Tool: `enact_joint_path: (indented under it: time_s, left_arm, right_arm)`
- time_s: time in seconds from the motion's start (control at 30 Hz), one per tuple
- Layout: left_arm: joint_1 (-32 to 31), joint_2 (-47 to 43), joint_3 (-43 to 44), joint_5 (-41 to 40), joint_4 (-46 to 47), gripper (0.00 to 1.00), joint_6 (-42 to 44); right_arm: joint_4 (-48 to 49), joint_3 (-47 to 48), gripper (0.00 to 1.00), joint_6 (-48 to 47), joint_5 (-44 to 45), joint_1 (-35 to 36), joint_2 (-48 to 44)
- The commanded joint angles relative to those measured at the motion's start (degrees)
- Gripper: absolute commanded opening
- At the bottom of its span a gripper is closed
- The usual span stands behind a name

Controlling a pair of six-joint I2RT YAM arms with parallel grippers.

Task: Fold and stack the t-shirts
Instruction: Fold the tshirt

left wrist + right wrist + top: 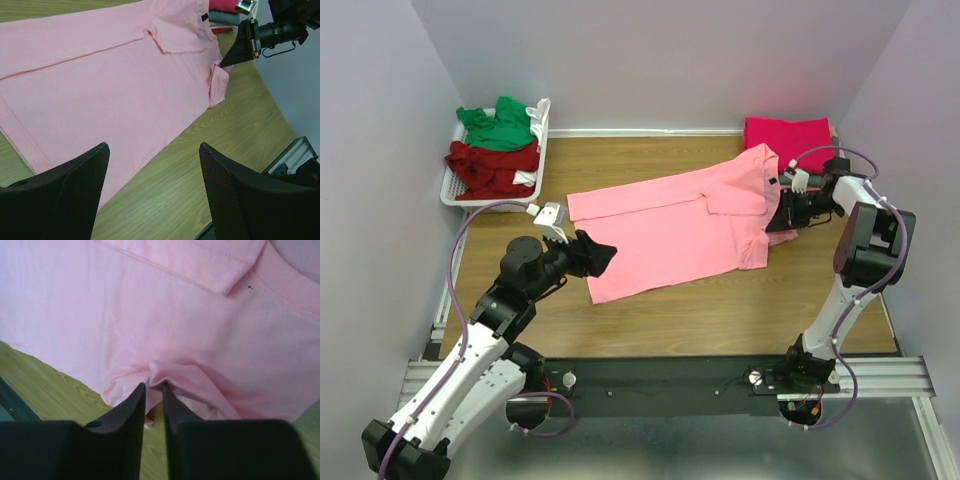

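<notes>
A light pink t-shirt (670, 225) (100, 75) (175, 305) lies spread across the wooden table, one sleeve folded over near the dark neck label (772, 181). My right gripper (781, 214) (153, 386) sits at the shirt's right edge. Its fingers are a narrow gap apart, and a bunched fold of pink cloth (170, 374) rests at their tips. My left gripper (597, 256) (154, 147) hovers wide open over the shirt's lower left hem, holding nothing. A folded magenta t-shirt (788, 135) lies at the back right, on top of a grey one (222, 17).
A white slotted basket (542, 135) at the back left holds a green t-shirt (500, 125) and a dark red one (490, 165). Bare wood (720, 310) runs along the near side, up to the metal rail (880, 375) at the table's front edge.
</notes>
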Motion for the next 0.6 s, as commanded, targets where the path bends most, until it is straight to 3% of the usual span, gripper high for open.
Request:
enact_joint_path:
  time_s: [0.0,0.03,0.13,0.57]
  left_arm:
    - [-0.31,0.36,-0.63,1.14,1.22,0.80,0.68]
    - [-0.31,0.44,-0.63,1.14,1.13,0.80,0.68]
    - [-0.31,0.53,-0.54,1.14,0.96,0.80,0.68]
    - [-0.31,0.89,-0.63,1.66,1.04,0.80,0.77]
  right_arm:
    - [-1.01,2.42,0.30,0.46,-2.21,1.60,2.17]
    - [-1.01,3.20,0.36,0.55,-2.47,1.86,2.43]
    - [-1.01,4.79,0.42,1.07,-1.51,1.86,2.44]
    - [-0.13,0.66,0.43,-1.65,5.79,0.20,-7.32]
